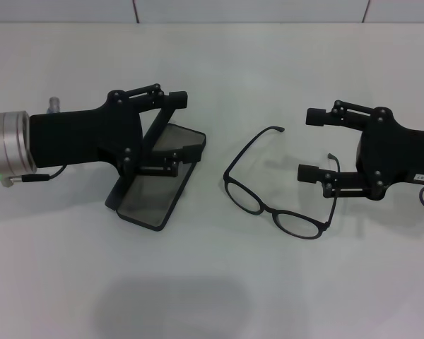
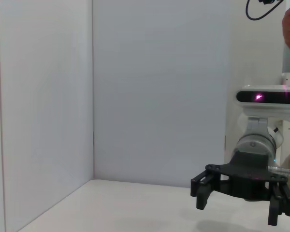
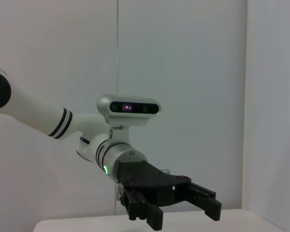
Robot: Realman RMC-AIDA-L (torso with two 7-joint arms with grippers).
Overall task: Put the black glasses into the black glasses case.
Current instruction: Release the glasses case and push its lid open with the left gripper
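Resting light and fragile on the desk (image 1: pixel 268 282), black glasses (image 1: pixel 279 187): best pinched at bridge; right claw (image 1: pixel 312 145) spread, left claw (image 1: pixel 182 131) spread over the open black glasses case (image 1: pixel 152 201).

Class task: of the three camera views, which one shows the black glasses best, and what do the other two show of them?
The head view: the black glasses lie unfolded on the table between the black glasses case and the open right gripper. Neither wrist view shows them; each shows only the opposite gripper and walls.

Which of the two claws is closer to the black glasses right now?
The right gripper: its lower finger hovers high above one temple arm of the black glasses. The left gripper hovers over the open black glasses case, farther off.
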